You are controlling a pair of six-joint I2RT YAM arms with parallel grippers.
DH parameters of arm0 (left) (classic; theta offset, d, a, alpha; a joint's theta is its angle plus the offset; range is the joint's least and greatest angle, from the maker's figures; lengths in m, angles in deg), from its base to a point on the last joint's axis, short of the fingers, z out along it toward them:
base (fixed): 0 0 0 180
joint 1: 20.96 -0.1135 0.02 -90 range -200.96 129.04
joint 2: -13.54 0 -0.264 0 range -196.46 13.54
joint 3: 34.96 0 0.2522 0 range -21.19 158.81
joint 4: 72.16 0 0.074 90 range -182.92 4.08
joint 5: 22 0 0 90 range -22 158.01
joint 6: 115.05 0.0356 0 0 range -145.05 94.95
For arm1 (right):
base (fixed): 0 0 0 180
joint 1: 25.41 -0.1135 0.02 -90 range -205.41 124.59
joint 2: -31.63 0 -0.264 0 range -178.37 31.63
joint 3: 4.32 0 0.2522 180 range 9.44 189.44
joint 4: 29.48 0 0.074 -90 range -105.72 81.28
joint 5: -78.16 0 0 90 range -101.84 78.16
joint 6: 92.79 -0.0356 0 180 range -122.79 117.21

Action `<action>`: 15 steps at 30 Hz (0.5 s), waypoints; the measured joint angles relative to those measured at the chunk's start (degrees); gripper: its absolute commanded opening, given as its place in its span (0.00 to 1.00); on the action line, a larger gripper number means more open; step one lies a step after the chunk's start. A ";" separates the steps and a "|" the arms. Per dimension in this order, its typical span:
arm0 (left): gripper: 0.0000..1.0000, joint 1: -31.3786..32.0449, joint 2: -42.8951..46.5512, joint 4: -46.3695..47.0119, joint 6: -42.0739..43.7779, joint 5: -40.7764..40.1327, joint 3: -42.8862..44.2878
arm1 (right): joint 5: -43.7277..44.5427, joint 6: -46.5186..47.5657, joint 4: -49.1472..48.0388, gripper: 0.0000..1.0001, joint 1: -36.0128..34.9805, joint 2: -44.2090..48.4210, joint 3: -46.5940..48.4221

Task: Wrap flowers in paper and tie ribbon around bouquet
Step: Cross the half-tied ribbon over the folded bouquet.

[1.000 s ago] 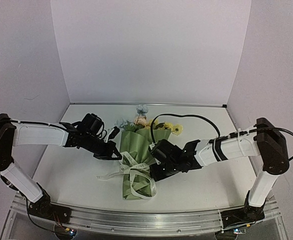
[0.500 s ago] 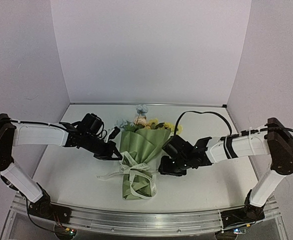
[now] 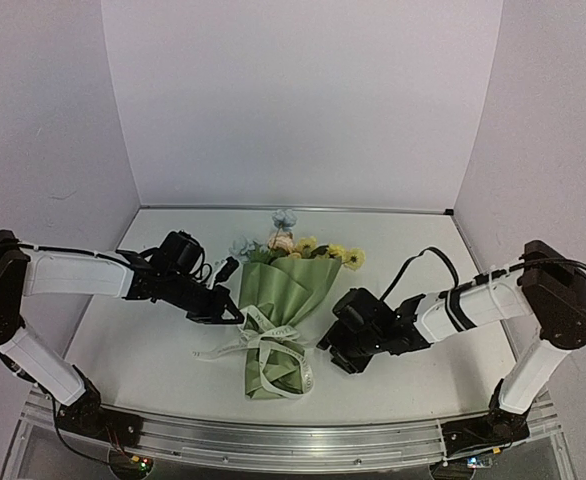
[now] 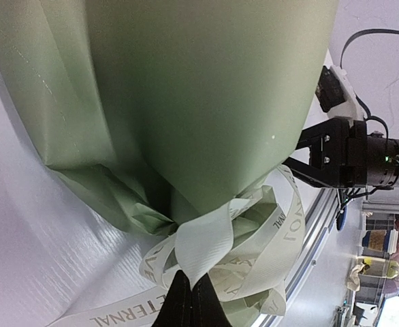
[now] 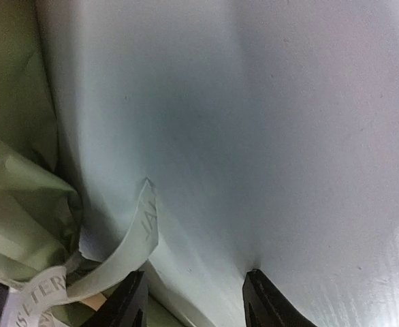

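The bouquet (image 3: 281,292) lies mid-table (image 3: 143,350), between the two arms. The left gripper (image 3: 239,316) pinches the ribbon (image 3: 271,345) at its waist. The right gripper (image 3: 333,355) stands part-open just beside it.

Bouquet (image 3: 278,295) lying mid-table (image 3: 143,340), a gripper sitting on either side.
In the top view, the flowers (image 3: 295,245) are pointing toward the upper edge and the ribbon (image 3: 273,345) is circling the lower waist. The left gripper (image 3: 239,316) is touching the ribbon from the left, and the right gripper (image 3: 333,355) is sitting just apart at lower right.
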State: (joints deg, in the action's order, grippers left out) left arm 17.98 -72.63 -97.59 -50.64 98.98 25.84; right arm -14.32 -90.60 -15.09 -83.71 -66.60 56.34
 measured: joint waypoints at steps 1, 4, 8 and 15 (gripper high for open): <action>0.00 0.00 0.30 0.12 -0.04 0.03 -0.35 | 0.05 -1.59 -1.78 0.53 0.00 -0.29 -0.37; 0.00 -0.01 1.26 0.36 -0.30 0.14 -1.23 | 0.24 -6.03 -6.50 0.54 0.00 -1.02 -1.41; 0.00 0.00 2.38 0.83 -0.88 0.31 -1.88 | 0.30 -10.24 -11.05 0.51 0.04 -2.42 -1.69; 0.01 0.00 3.09 2.04 -1.62 0.38 -2.36 | -0.50 -14.36 -18.07 0.23 0.16 -6.45 -0.92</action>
State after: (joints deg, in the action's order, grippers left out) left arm 17.98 -69.54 -95.54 -52.26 99.36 23.47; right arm -14.82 -104.96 -33.16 -83.55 -73.04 55.42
